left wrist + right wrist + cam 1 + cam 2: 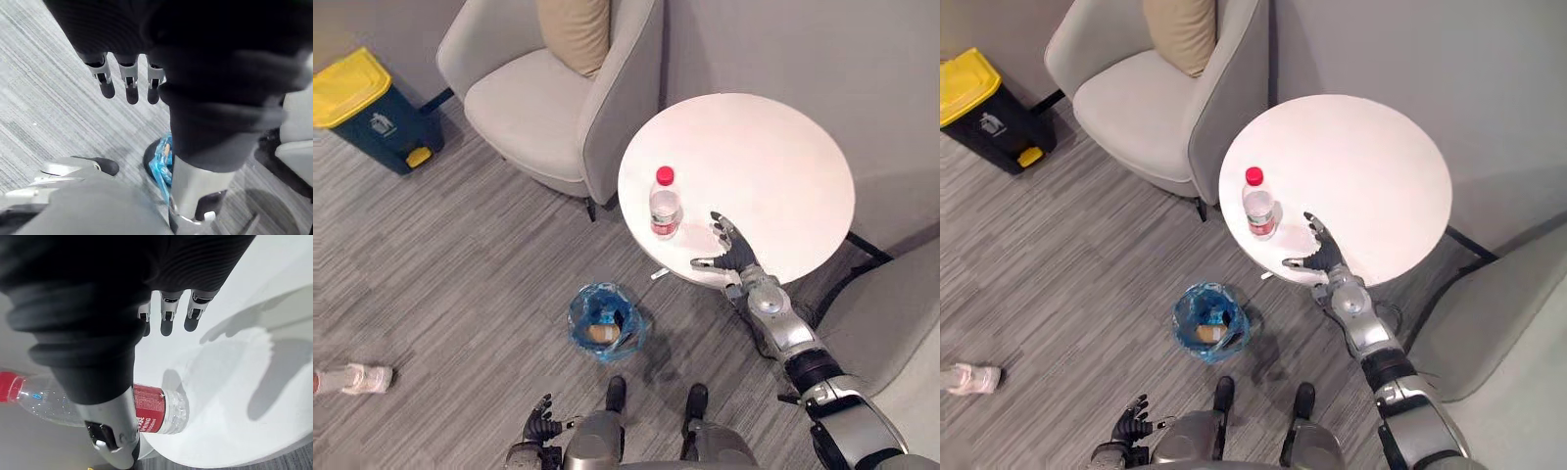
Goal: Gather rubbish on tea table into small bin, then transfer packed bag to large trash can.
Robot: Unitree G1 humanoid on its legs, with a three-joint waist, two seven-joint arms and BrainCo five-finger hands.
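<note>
A clear plastic bottle (665, 209) with a red cap and red label stands upright near the front left edge of the round white tea table (773, 147). My right hand (731, 252) hovers over the table just right of the bottle, fingers spread and open, thumb pointing toward the bottle (156, 412) without touching it. On the floor in front of the table sits the small bin (604, 320), lined with a blue bag and holding some brownish rubbish. My left hand (540, 419) hangs low at my side, fingers relaxed. The large trash can (367, 108), dark blue with a yellow lid, stands at the far left.
A grey armchair (548, 93) with a beige cushion stands left of the table, close to its edge. Another grey seat (891, 313) is at the right. A person's white shoe (357, 377) shows at the left edge on the carpet.
</note>
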